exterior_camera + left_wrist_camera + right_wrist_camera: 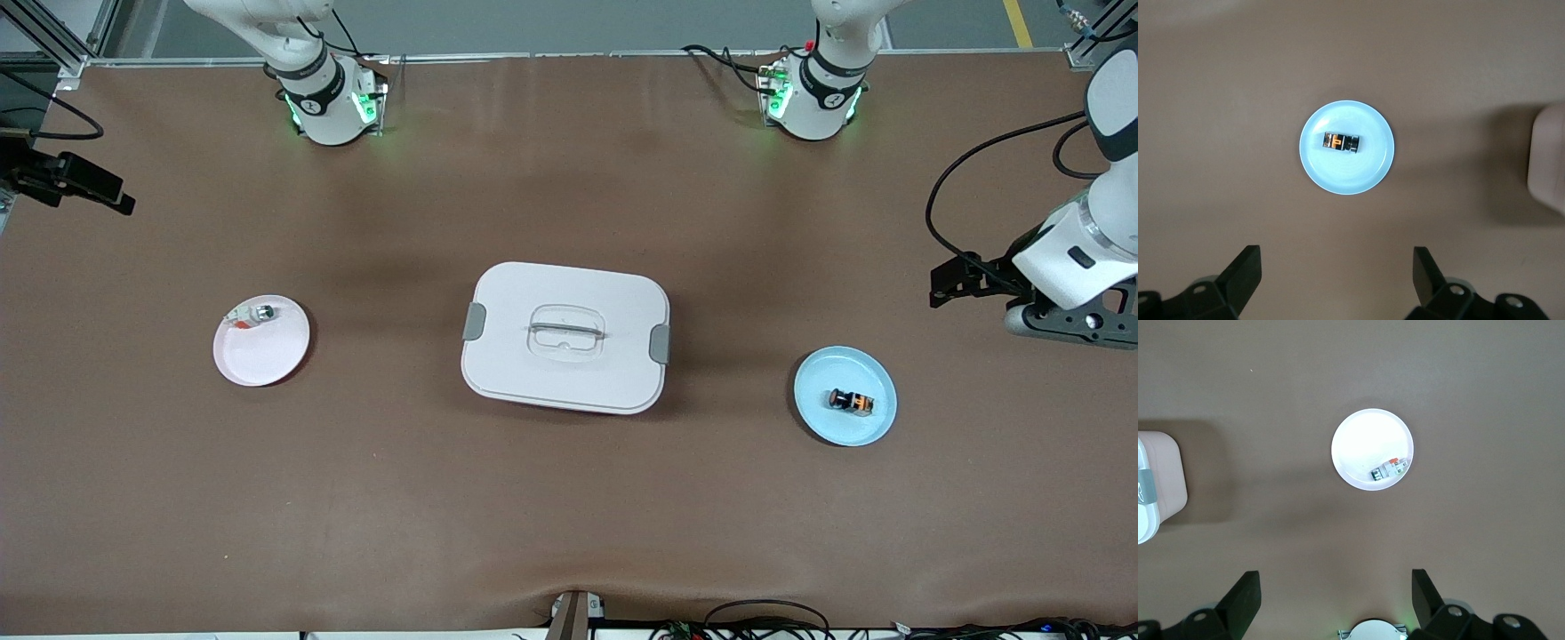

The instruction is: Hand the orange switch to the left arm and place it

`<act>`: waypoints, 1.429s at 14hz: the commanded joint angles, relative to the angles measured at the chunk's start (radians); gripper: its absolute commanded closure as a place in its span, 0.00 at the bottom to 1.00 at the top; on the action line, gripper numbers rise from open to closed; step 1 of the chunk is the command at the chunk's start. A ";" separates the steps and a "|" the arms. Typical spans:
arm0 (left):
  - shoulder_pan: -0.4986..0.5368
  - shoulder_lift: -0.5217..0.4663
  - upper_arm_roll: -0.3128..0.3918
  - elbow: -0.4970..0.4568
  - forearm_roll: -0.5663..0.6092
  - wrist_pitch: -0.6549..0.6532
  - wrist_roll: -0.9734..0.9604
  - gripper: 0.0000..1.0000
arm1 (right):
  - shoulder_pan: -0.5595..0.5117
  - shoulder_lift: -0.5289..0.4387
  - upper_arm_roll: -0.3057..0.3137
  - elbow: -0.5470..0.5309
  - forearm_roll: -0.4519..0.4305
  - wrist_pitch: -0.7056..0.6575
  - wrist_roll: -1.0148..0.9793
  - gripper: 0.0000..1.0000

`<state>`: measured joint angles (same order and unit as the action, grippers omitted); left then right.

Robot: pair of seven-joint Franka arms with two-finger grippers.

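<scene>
**Both arms raised, the switch already placed**

The bench (569, 516) carried three stations in a row. At its middle sat the box (565, 337), a large white container with grey latches and a recessed lid handle, lid closed. Toward the left arm's end lay a pale blue plate (845, 396), and toward the right arm's end a white plate (261, 340), each well apart from the box.

The step in hand looked like the end: the left claw was drawing back from the blue plate. The left claw (1335, 270) hung high above the bench near the blue plate, fingers spread wide and empty. The right claw (1335, 593) hung likewise over the bench near the white plate, released and holding nothing; in the front view only its tip showed at the edge of the picture.

The orange switch (851, 402) lay on its side on the blue plate, roughly at the plate's centre, black body with an orange band showing. In the left wrist view it sat well below the open fingers and roughly in line with the gap between them.

The next move probably called for the left arm to draw back, away from the switch, still empty.

On the white plate rested a small silver-and-white part (252, 315), near the rim.
</scene>
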<state>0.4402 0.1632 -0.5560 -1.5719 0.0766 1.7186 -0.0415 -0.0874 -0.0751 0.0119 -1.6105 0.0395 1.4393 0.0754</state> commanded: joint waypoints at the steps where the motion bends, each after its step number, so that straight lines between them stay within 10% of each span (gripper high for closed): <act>1: 0.002 -0.008 -0.021 0.009 -0.014 -0.019 -0.107 0.00 | -0.014 -0.029 0.011 -0.032 0.011 0.023 0.012 0.00; 6: -0.008 -0.034 -0.074 0.009 0.000 -0.020 -0.282 0.00 | -0.014 -0.029 0.013 -0.032 0.005 0.024 0.012 0.00; 10: -0.199 -0.094 0.154 0.001 0.008 -0.024 -0.259 0.00 | -0.014 -0.032 0.013 -0.035 0.007 0.023 0.012 0.00; 20: -0.365 -0.188 0.410 0.010 -0.017 -0.152 -0.215 0.00 | -0.017 -0.040 0.011 -0.049 0.014 0.027 0.018 0.00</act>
<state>0.0926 0.0026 -0.1791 -1.5640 0.0770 1.6156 -0.2884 -0.0874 -0.0814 0.0134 -1.6228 0.0394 1.4517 0.0783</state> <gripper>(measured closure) 0.000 0.000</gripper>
